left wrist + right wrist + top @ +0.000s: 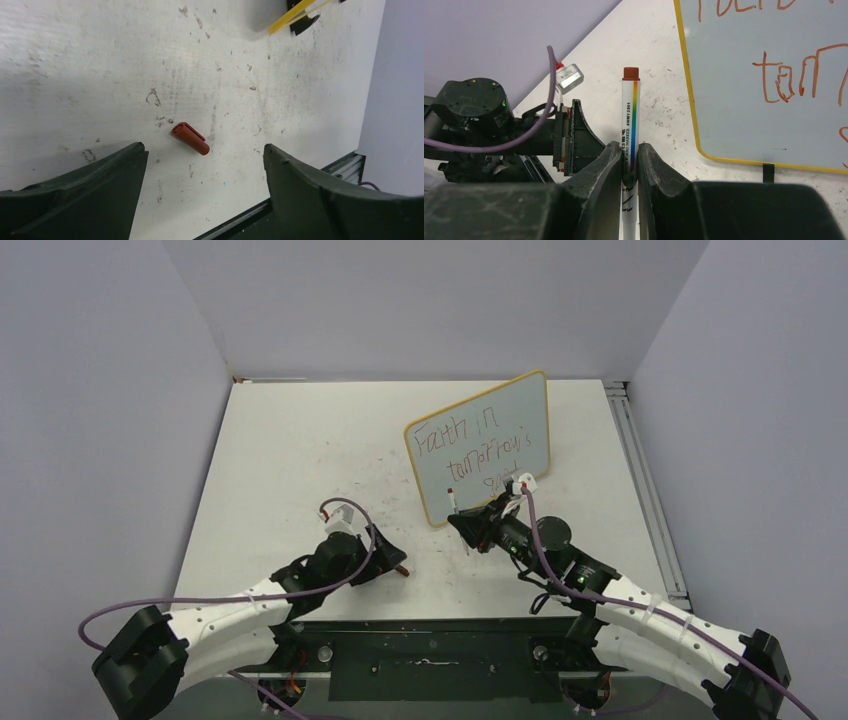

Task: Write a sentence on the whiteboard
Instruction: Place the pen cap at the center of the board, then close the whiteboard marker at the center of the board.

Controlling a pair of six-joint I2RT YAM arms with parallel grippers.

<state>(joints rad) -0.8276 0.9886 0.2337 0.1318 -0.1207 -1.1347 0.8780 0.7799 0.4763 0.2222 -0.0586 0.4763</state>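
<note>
Far left, the left end effector (pixel 390 560) hangs low over the bench (pixel 300 460) with its fingers spread wide and nothing in them. On the scuffed white surface just ahead of those fingers lies a small red cap (pixel 190 138), on its side and touching neither finger.

Toward the middle, the right end effector (pixel 628 150) is clamped on a marker (pixel 630 105), with a finger pressed to each side of the white barrel. I can read "AWMY 2301" running beside the rainbow stripe. Below it comes "BOARD MARKER", the start of it pinched between the fingers. There's a red-brown piece at the far end. The near end runs out of the bottom of the wrist view, so I can't tell you which end is the tip.

Right of that, the whiteboard (pixel 528 405) stands propped on the bench right of centre, toward the back. The marker is just beside its lower-left corner. The sentence (pixel 478 452) is in reddish-brown: "Faith in" on top, "tomorrow's" beneath. The third line is partly behind the wrist of the right arm (pixel 620 595), too cramped to read from here. In the right wrist view the board is cut off at the top and right, showing only the start of "tomorrow's" and one black foot (pixel 766 172).
</note>
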